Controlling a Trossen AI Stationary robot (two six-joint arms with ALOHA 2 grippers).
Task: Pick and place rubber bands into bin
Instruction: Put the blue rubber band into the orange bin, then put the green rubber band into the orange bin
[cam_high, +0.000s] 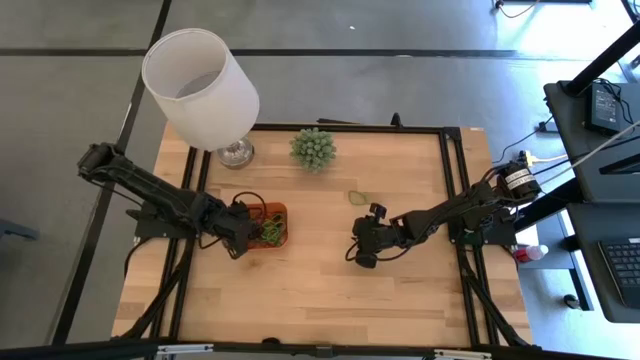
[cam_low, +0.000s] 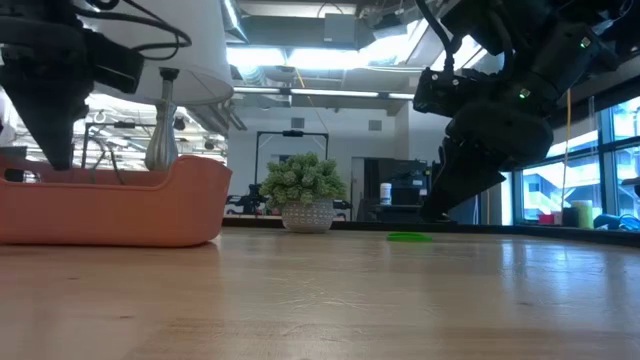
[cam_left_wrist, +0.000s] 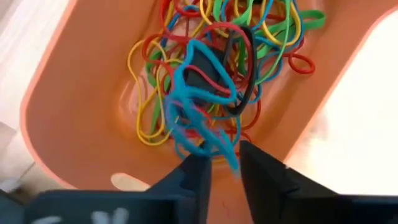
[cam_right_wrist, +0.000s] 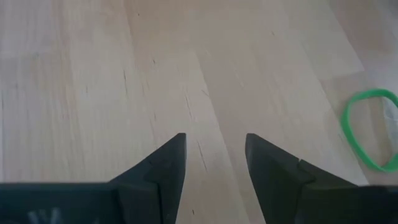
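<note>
Rubber bands (cam_left_wrist: 211, 74) lie in a tangled heap inside the bin (cam_left_wrist: 81, 124), and one green band (cam_right_wrist: 367, 127) lies on the table (cam_high: 330, 290) well to the bin's right. The step in hand looks like a drop — the left gripper (cam_left_wrist: 222, 168) hangs over the bin, fingers slightly apart, a blue band (cam_left_wrist: 205, 134) dangling between them. The right gripper (cam_right_wrist: 214, 158), fingers apart and empty, points down near the green band — next it must shift over and pinch it.
</note>
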